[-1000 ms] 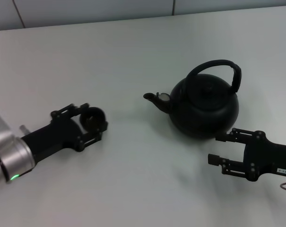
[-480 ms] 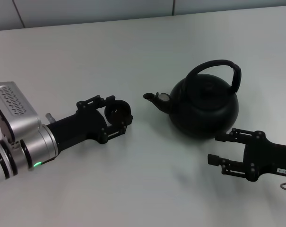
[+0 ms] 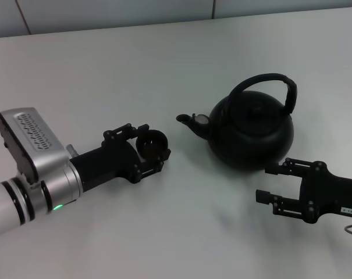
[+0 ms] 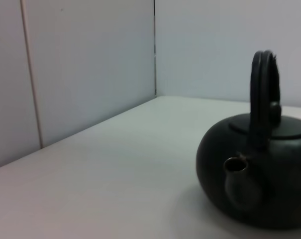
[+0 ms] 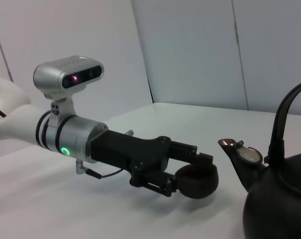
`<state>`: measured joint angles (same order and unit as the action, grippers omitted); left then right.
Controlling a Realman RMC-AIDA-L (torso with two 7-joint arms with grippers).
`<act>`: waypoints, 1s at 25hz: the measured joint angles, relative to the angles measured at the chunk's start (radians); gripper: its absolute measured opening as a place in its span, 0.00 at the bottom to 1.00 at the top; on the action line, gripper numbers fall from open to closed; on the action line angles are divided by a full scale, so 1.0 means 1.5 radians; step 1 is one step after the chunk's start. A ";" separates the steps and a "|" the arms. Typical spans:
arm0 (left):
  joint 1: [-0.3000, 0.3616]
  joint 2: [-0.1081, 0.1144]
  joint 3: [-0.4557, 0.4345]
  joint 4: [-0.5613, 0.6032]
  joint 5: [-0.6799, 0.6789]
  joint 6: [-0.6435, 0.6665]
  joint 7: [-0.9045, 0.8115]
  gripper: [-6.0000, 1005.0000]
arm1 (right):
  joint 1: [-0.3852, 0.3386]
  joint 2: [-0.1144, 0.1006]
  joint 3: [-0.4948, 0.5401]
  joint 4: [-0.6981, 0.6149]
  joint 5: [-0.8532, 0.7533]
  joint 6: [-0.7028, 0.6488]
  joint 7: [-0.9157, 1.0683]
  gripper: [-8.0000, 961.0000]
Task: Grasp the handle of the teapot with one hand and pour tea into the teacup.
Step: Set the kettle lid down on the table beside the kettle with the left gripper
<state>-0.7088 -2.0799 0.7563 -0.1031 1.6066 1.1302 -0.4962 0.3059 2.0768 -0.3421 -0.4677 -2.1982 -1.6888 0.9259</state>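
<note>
— Black on black here, so where does everything sit relative to the teapot [image 3: 251,131]?

— The teapot stands upright on the white table [image 3: 135,64], spout [image 3: 190,120] pointing to the robot's left. The left gripper [image 3: 154,149] is clamped around the teacup [image 3: 151,143] and holds it near the spout, on its open side and a little nearer the robot. From the right wrist view the cup looks raised just above the table.

— And the other arm?

— The right gripper [image 3: 272,183] rests low on the near side of the teapot, fingers apart, holding nothing. The handle [image 3: 267,86] arches above the lid, untouched.

— How should the step go, then?

— I judge the cup is being positioned for the pour. It should end up below the spout's lip, mouth level, and steady. The right gripper must then rise well above the pot's body and close on the thicker wrapped side of the handle, away from the spout.

— Anything in the way?

— Nothing lies between them. The risk is the cup's rim nudging the spout, or the right fingers catching the pot's belly while rising.
</note>
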 joint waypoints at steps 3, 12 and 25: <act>-0.007 0.000 -0.011 -0.017 0.001 -0.020 0.022 0.70 | 0.000 0.000 0.000 0.000 0.000 0.000 0.000 0.70; -0.008 0.000 -0.015 -0.021 0.001 -0.024 0.026 0.71 | 0.003 0.000 0.000 0.000 0.000 0.001 0.000 0.70; -0.010 0.000 -0.023 -0.026 0.001 -0.033 0.026 0.71 | 0.006 0.000 0.000 0.000 0.000 0.002 0.000 0.70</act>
<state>-0.7240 -2.0799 0.7219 -0.1426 1.6075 1.0812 -0.4573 0.3144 2.0767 -0.3421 -0.4678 -2.1982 -1.6862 0.9265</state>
